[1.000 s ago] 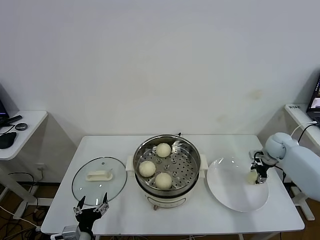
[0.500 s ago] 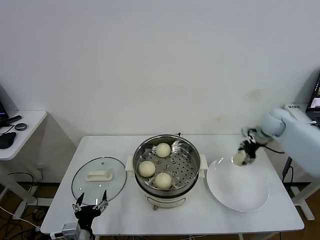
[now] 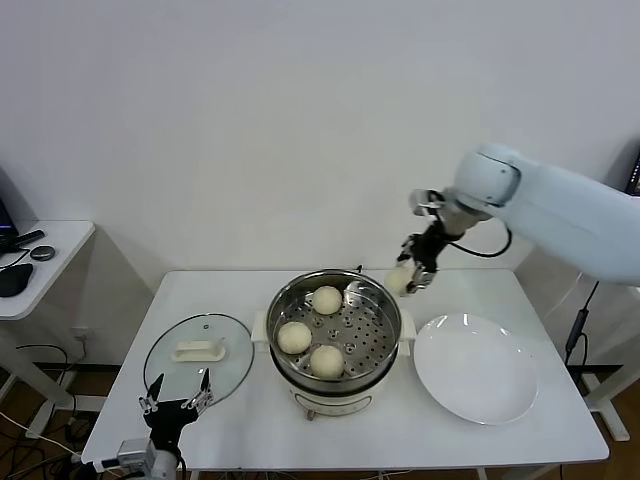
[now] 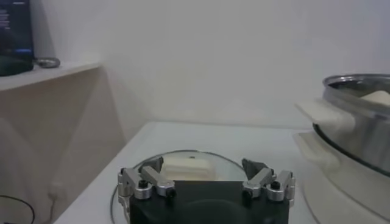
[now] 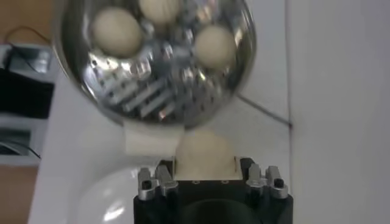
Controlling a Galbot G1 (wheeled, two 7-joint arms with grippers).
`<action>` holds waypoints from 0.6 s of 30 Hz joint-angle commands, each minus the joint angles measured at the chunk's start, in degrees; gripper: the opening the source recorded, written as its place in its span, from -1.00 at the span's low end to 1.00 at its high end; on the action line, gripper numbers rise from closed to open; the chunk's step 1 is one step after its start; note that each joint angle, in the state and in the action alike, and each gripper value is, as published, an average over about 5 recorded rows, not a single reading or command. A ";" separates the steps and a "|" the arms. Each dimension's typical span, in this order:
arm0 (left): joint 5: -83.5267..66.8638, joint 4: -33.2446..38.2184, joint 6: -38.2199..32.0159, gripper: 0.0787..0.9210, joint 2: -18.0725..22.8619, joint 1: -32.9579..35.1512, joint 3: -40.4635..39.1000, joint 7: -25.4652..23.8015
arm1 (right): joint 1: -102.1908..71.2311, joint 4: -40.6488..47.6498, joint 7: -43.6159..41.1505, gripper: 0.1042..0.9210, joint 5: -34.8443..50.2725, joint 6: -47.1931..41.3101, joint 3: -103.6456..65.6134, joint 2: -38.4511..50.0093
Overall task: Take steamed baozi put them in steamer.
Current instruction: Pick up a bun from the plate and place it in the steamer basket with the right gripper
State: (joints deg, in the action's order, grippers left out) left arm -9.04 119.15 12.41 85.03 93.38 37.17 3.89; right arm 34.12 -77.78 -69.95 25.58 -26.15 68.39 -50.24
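Note:
The steel steamer (image 3: 385,332) stands mid-table with three cream-white baozi (image 3: 294,337) (image 3: 327,300) (image 3: 326,360) on its perforated tray. My right gripper (image 3: 404,280) is shut on a fourth baozi (image 3: 399,281) and holds it in the air just beyond the steamer's far right rim. In the right wrist view that baozi (image 5: 203,153) sits between the fingers, with the steamer (image 5: 122,100) and its three buns below. My left gripper (image 3: 177,407) is open and empty at the table's front left edge, by the glass lid (image 4: 189,165).
A round glass lid with a white handle (image 3: 198,351) lies left of the steamer. A bare white plate (image 3: 476,368) lies right of it. A side table (image 3: 40,262) stands far left.
My right gripper lifted the baozi off the white plate and carried it up and left to the steamer's far right rim. The plate is now bare. The left arm barely moved.

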 commanded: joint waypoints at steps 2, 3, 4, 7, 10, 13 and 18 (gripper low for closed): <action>-0.16 0.48 0.11 0.77 0.47 -0.01 -0.14 0.10 | 1.03 -2.46 5.59 0.26 6.86 -5.11 8.47 -9.13; -0.24 0.59 0.12 0.77 0.48 0.03 -0.15 0.09 | 0.38 -1.90 5.93 0.26 6.23 -5.20 8.35 -9.86; -0.33 0.68 0.12 0.77 0.48 0.05 -0.13 0.09 | -0.13 -1.35 6.12 0.26 5.53 -5.33 8.19 -10.55; -0.63 0.84 0.17 0.77 0.49 0.04 0.05 0.09 | -1.03 -0.27 6.44 0.26 3.72 -5.74 8.39 -11.98; -0.92 0.86 0.19 0.77 0.50 0.07 0.31 0.09 | -1.82 0.08 7.16 0.26 1.93 -6.11 9.14 -12.53; -1.12 0.69 0.16 0.77 0.54 0.11 0.51 0.16 | -3.15 0.32 8.82 0.26 0.59 -6.74 9.11 -12.64; -1.21 0.67 0.14 0.77 0.66 0.04 0.45 0.22 | -4.50 0.64 9.80 0.26 -1.48 -7.16 8.72 -12.53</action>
State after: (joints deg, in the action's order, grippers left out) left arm -10.21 119.76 12.56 85.65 93.43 37.65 4.10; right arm 31.78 -77.44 -63.12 26.75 -31.72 75.42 -60.24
